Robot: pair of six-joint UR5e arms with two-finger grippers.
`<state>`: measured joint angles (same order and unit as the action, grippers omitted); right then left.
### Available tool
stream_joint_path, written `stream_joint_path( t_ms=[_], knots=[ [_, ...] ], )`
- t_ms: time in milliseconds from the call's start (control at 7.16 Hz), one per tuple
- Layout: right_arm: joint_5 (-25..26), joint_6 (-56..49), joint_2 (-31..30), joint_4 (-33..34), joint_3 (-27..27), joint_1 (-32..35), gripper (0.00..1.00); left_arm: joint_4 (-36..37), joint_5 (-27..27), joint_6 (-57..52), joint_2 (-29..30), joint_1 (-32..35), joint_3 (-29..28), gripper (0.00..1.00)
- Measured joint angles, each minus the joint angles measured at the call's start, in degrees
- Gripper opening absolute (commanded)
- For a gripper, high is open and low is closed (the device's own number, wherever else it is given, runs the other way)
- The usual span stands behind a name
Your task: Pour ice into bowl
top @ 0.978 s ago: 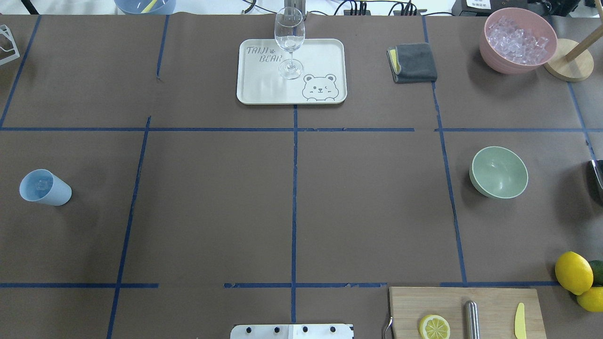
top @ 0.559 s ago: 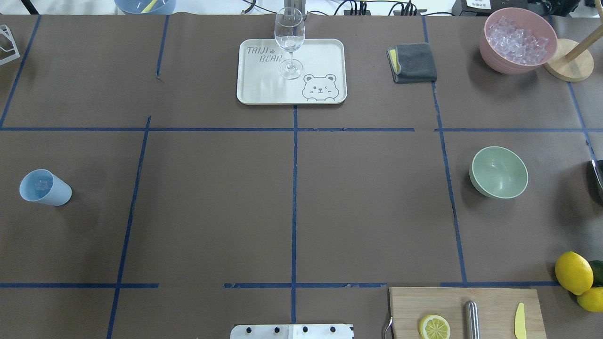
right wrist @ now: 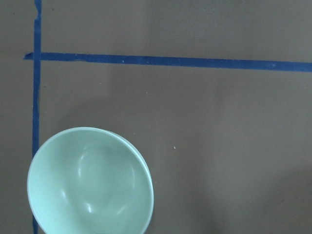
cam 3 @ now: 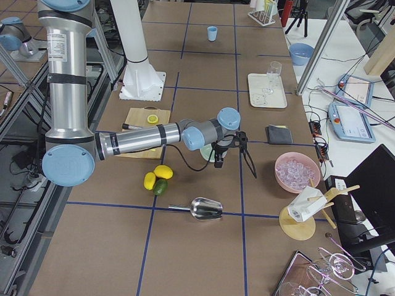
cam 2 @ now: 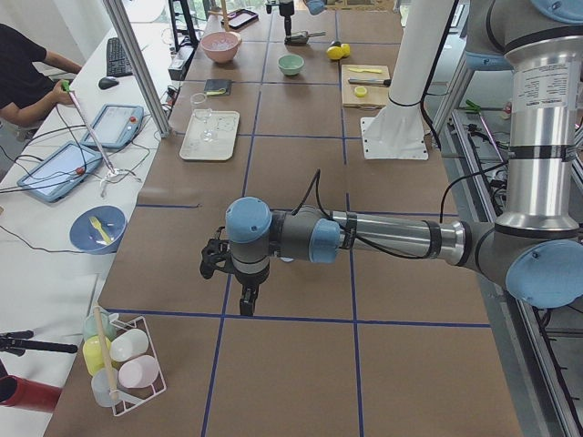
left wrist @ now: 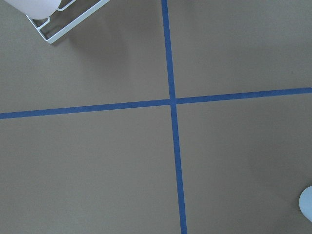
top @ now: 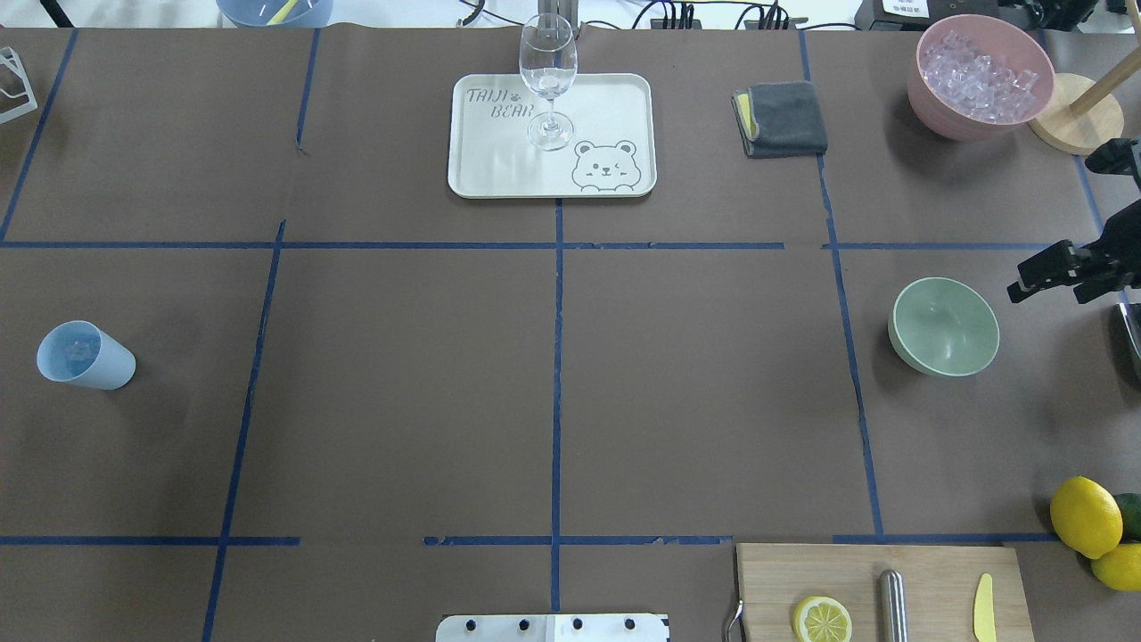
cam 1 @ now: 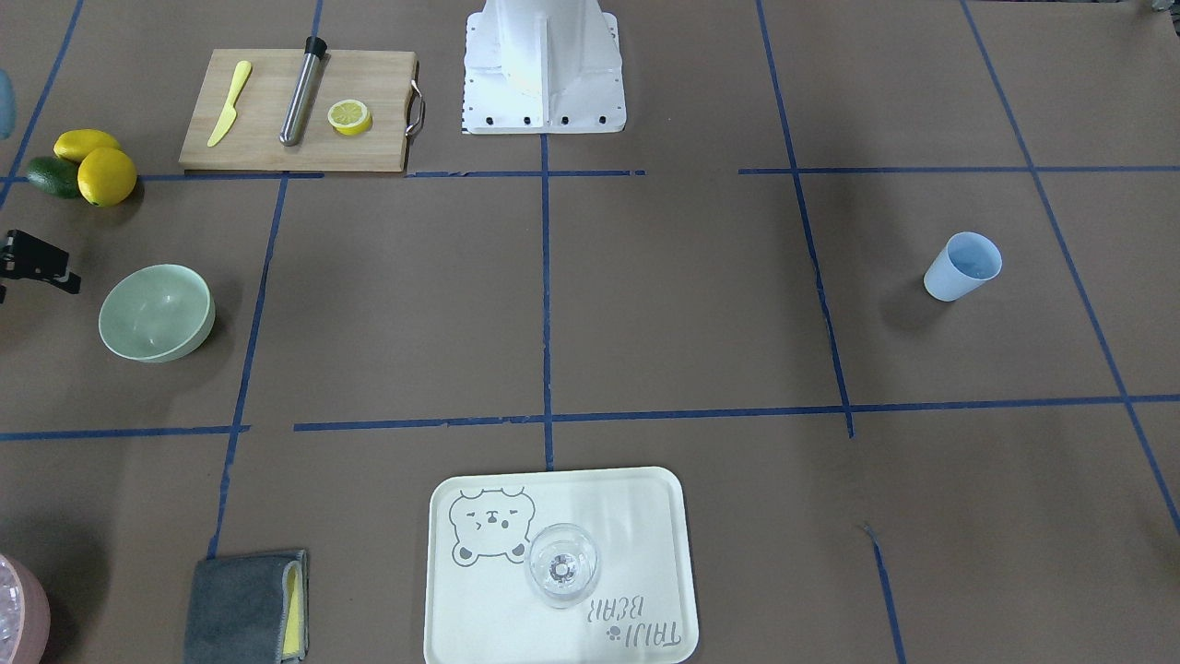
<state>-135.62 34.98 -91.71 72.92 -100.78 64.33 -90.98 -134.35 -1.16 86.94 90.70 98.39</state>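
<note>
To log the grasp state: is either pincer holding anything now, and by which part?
Nothing is held. The right pincer hangs beside the bowl, not touching; the cup stands alone, clear of the left pincer.

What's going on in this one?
Pouring hasn't started. The right claw, apparently open and empty, hovers beside the empty mint bowl. The ice sits untouched in the pink bowl on the same, right side of the table; the left arm hovers over the other end.

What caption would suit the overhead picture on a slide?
Before the pour: ice in the pink bowl at top right, mint bowl empty at right.
</note>
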Motion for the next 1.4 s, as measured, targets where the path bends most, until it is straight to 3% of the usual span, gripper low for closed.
stream_joint_path(
  t_ms=[279,978,1397],
  knots=[
    [2.88,7.47,-1.51,-9.75,1.75,-3.55,0.94,-0.06,-0.03,0.00,0.06,0.00,0.13,1.00],
    [7.82,8.72,-1.63,-12.35,3.62,-9.52,0.82,-0.07,-0.12,0.02,0.07,0.00,0.39,1.00],
    [8.37,8.80,-1.24,-12.36,5.47,-9.98,0.17,-0.07,-0.12,0.02,0.11,0.00,0.45,1.00]
  ],
)
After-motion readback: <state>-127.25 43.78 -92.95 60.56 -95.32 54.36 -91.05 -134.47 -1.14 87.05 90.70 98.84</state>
